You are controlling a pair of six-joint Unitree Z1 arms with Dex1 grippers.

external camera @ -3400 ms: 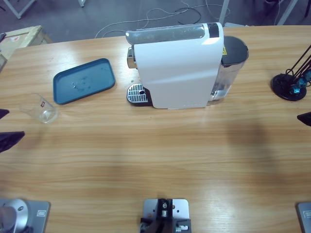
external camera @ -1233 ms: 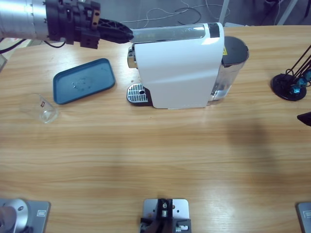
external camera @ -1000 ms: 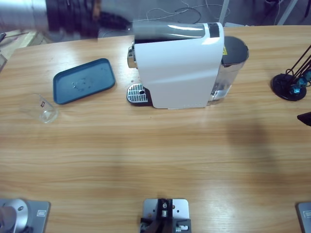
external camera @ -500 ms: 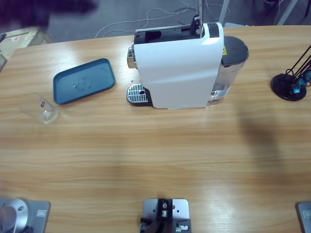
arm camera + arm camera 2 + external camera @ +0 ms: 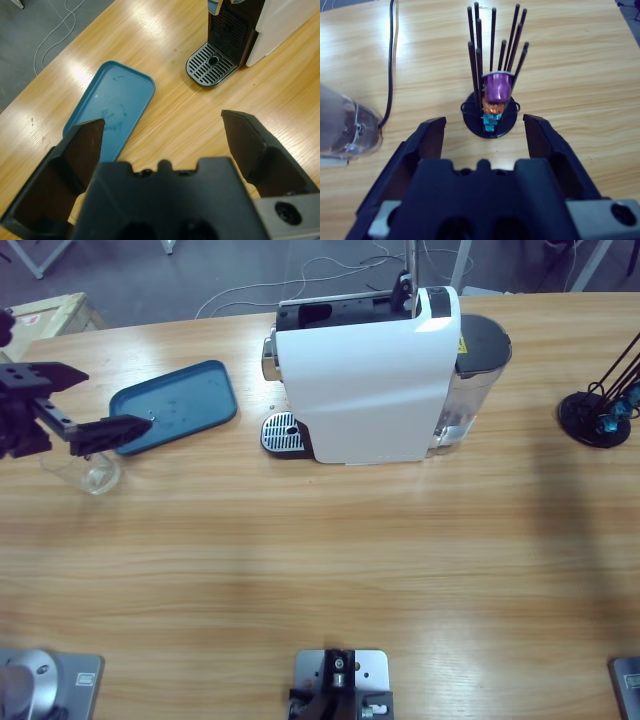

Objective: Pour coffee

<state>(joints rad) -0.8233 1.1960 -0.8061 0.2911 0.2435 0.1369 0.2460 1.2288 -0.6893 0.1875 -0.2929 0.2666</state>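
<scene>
Glass cup just beside left pincer

Both grippers are matte black: a blocky body with two round screw recesses, and two thick wedge-shaped fingers. The left gripper and right gripper each adjoin a grey plate, apparently bolted.

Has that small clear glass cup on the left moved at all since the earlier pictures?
No. The small clear glass cup sits in the same spot beside the lower-left corner of the blue plastic tray, though the left gripper now hovers above it.
</scene>
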